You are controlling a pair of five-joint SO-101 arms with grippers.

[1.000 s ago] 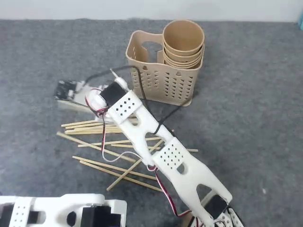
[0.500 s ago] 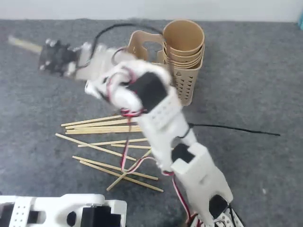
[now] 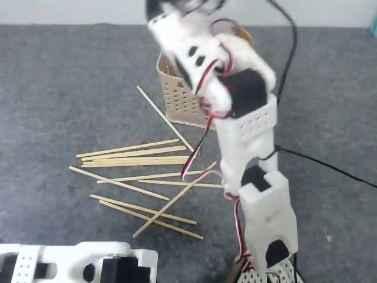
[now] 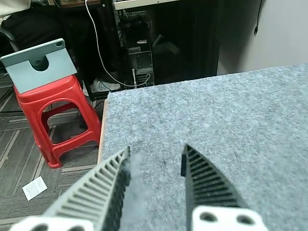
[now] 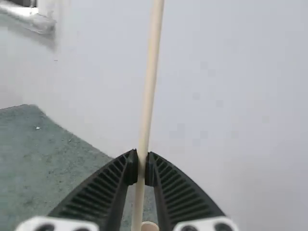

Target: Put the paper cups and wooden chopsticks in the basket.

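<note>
My right gripper [image 5: 138, 161] is shut on a wooden chopstick [image 5: 149, 72] that points straight out past its fingertips. In the high view the right arm [image 3: 247, 124] is raised high above the beige basket [image 3: 177, 97] and hides most of the paper cup stack in it. Several loose chopsticks [image 3: 135, 159] lie scattered on the grey felt in front of the basket. One chopstick [image 3: 165, 118] lies slanted by the basket's front corner. My left gripper [image 4: 154, 159] is open over bare felt with nothing between its fingers; its arm base [image 3: 76, 262] sits at the near left.
A black cable [image 3: 330, 168] runs across the felt to the right of the arm. In the left wrist view the table edge [image 4: 103, 125] drops off to a floor with a red stool [image 4: 53, 110].
The right arm lifted from the chopstick pile, swung out left with a chopstick, then rose up over the basket. The left arm kept still.
</note>
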